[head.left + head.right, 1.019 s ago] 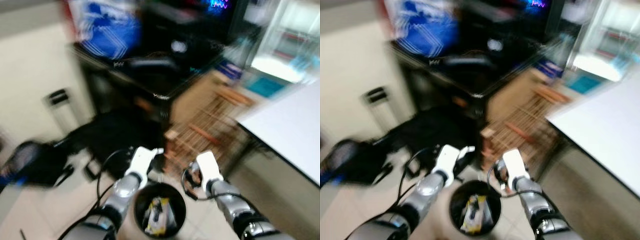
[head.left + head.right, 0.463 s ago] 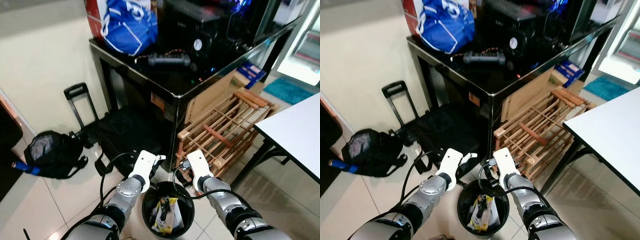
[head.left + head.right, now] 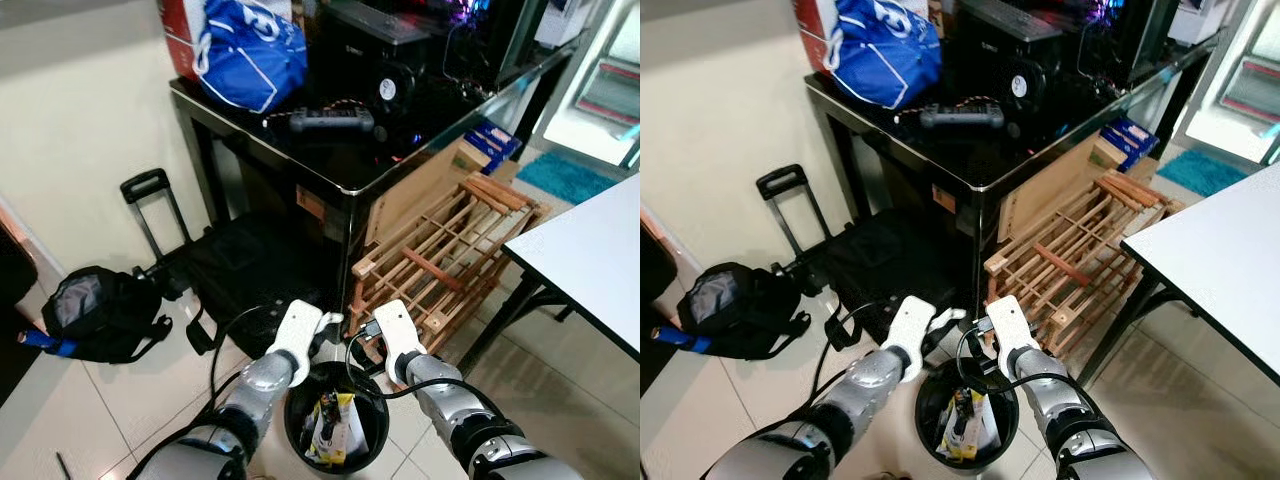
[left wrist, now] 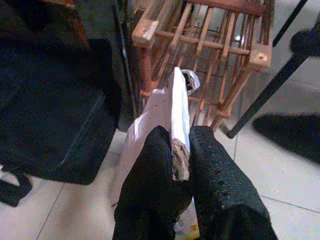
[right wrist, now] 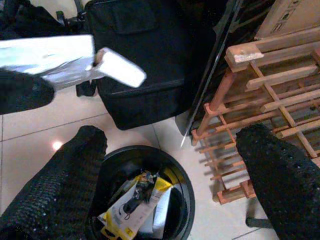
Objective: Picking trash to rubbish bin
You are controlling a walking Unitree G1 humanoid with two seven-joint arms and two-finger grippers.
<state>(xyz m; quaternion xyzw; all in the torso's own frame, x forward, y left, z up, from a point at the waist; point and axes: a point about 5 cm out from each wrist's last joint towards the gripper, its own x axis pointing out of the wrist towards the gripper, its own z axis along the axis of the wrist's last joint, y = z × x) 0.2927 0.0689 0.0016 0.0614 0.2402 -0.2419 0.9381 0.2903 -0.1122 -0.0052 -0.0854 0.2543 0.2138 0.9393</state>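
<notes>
A round black rubbish bin (image 3: 297,409) stands on the tiled floor just in front of me, with yellow-and-white packaging (image 5: 134,206) inside it. My left gripper (image 3: 324,330) hovers above the bin's far left rim, shut on a flat white piece of wrapper trash (image 4: 173,102) that sticks out past the fingertips (image 4: 159,150). The same wrapper (image 5: 65,59) appears in the right wrist view, up over the bin. My right gripper (image 3: 366,348) hangs open over the bin's far right rim (image 5: 186,186), its fingers (image 5: 62,185) spread wide with nothing between them.
A black glass table (image 3: 345,165) with a blue bag (image 3: 250,50) and electronics stands just beyond the bin. A wooden rack (image 3: 450,250) leans at its right, a black case (image 3: 250,270) and backpack (image 3: 95,310) lie left. A white table (image 3: 590,260) edge is at right.
The view was blurred a second ago and has settled. My left gripper has edged slightly rightward over the bin's rim, still holding the wrapper. The right gripper has stayed open.
</notes>
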